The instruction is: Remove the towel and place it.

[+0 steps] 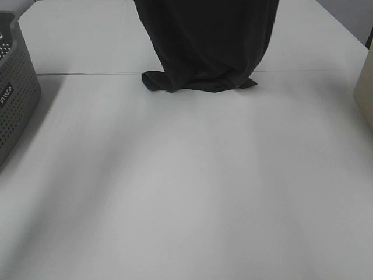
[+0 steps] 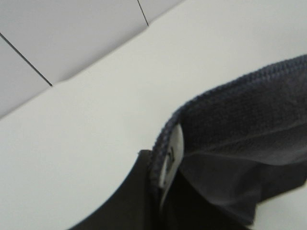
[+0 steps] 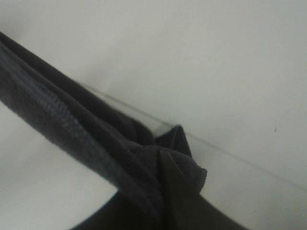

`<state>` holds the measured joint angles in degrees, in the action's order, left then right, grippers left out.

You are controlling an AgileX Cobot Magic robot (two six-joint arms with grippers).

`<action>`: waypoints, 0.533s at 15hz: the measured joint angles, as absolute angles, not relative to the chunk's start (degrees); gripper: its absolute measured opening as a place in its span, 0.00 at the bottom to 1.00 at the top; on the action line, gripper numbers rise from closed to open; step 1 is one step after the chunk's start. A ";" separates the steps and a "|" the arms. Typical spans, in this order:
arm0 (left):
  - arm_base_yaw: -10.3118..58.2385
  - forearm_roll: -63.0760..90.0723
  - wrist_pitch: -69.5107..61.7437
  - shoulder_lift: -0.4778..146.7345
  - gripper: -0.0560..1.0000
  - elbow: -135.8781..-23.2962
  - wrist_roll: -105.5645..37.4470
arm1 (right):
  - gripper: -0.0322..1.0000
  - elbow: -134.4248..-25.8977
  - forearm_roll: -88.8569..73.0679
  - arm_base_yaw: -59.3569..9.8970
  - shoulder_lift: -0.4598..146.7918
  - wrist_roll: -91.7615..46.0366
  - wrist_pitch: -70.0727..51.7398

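Observation:
The dark navy towel (image 1: 207, 41) hangs from above the top edge of the exterior high view, and its bunched lower end rests on the white table (image 1: 186, 186) near the seam. Neither gripper shows in that view. In the left wrist view, the towel's stitched hem (image 2: 230, 91) and its white tag (image 2: 171, 152) run into my left gripper (image 2: 158, 194), which is shut on the cloth. In the right wrist view, my right gripper (image 3: 160, 194) is shut on a folded hem of the towel (image 3: 57, 120), high above the table.
A grey perforated basket (image 1: 14, 87) stands at the left edge of the table. A beige box (image 1: 366, 87) stands at the right edge. A seam (image 1: 87, 74) crosses the table just behind the towel's lower end.

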<state>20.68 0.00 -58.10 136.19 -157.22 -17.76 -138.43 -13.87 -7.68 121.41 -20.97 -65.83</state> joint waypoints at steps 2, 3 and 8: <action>20.68 2.06 -67.04 133.10 0.05 -157.22 -13.75 | 0.04 -138.43 -13.18 -7.68 119.12 -17.88 -69.39; 20.68 2.69 -68.87 131.72 0.05 -157.22 -11.80 | 0.04 -138.43 -13.12 -7.68 117.63 -15.99 -69.73; 20.80 4.30 -69.21 124.27 0.05 -152.29 -8.25 | 0.04 -136.31 -13.92 -7.79 110.01 -11.00 -69.79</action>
<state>20.80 4.30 -69.21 124.27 -152.29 -8.25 -136.31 -13.92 -7.79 110.01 -11.00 -69.79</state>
